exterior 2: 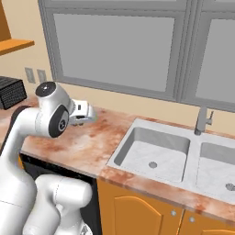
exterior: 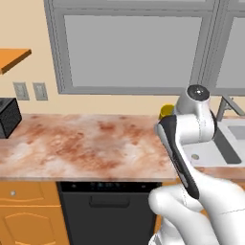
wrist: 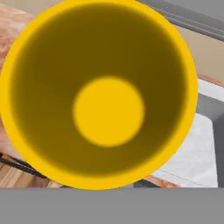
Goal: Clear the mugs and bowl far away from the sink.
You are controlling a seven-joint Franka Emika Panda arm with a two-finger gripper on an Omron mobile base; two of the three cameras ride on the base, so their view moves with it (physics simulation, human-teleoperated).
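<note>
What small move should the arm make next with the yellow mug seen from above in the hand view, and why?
Probably carry the round yellow mug leftward along the mottled reddish stone counter, away from the white marble-like sink. The hand view looks straight down into the mug, seemingly gripped and close to the sink's edge, while bare counter stretches toward the far left.

Smooth yellow mug [wrist: 98, 94]; mottled stone-like counter [exterior: 81, 143].

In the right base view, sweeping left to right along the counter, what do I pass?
Black appliance → robot arm's elbow joint → tool → left sink basin → faucet → right sink basin.
</note>
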